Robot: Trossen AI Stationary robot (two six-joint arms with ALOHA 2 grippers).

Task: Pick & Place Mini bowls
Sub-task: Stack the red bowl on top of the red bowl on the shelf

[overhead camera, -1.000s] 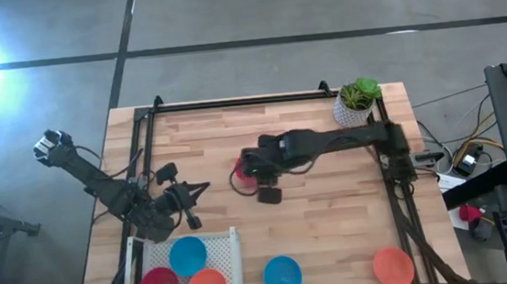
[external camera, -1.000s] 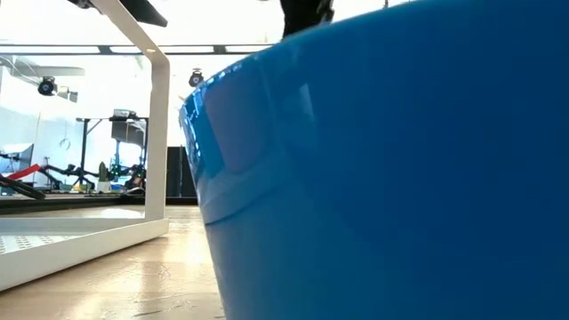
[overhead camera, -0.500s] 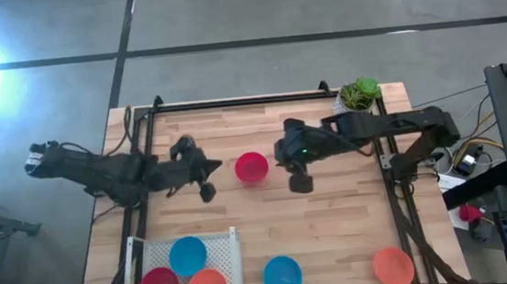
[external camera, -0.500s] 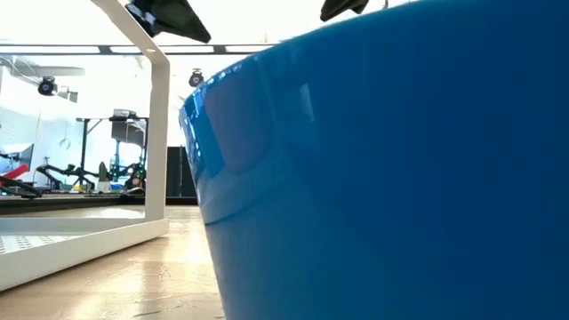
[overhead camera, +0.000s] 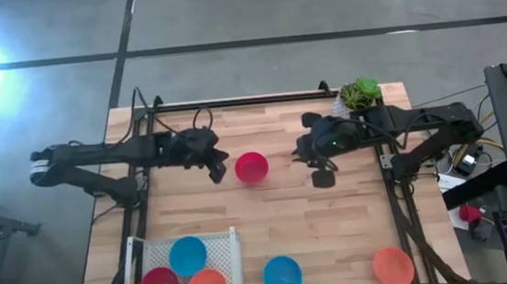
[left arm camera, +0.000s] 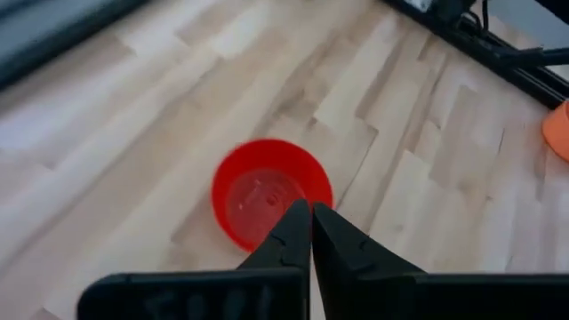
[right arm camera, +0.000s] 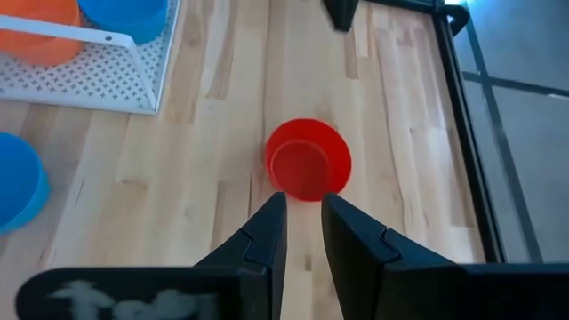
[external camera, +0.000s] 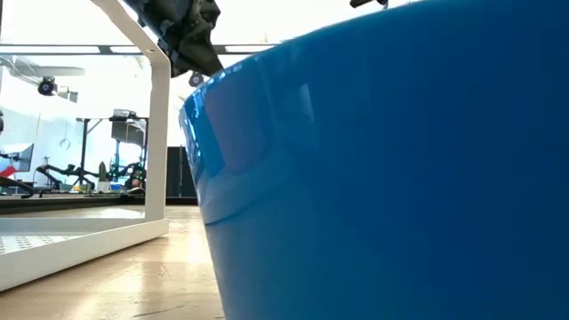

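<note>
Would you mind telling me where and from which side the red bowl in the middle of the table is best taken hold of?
Probably by its rim. The red bowl stands upright, mouth up, alone on bare wood, so one finger can go inside and one outside the thin wall, coming from above. The left hand sits just beside it.

right gripper (overhead camera: pixel 323 178) drawn back off red bowl (overhead camera: pixel 251 168), left gripper (overhead camera: pixel 219 173) arrived beside it

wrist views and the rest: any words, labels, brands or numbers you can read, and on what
None can be read anywhere.
Left tool: pale marks on the black bar below its fingers, too blurred to read.
Right tool: the same kind of pale marks, also blurred.
Small round red plastic bowl: no print shows.
</note>
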